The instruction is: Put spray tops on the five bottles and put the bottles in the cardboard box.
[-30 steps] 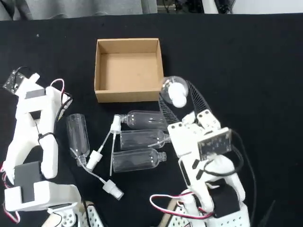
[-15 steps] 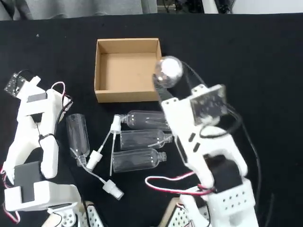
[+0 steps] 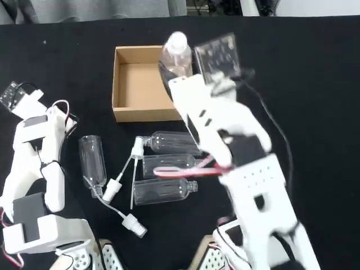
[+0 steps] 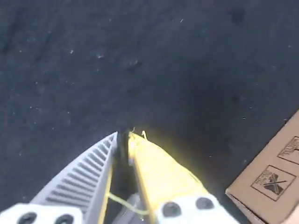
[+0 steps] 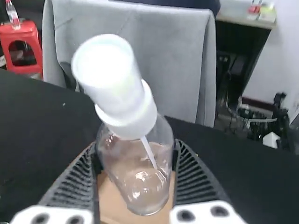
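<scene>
Right jaws clamped round a capped bottle (image 5: 133, 186), hovers over the box (image 3: 126, 109); left jaws pinched shut, hangs above the desk (image 4: 140, 56) near it.

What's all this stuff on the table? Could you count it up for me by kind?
Clear bottles: 5 (held bottle in the right gripper, four lying bottles)
White spray tops: 4 that I can make out (one on the held bottle, three loose)
Cardboard box: 1
Robot arms: 2
Total: 12
</scene>
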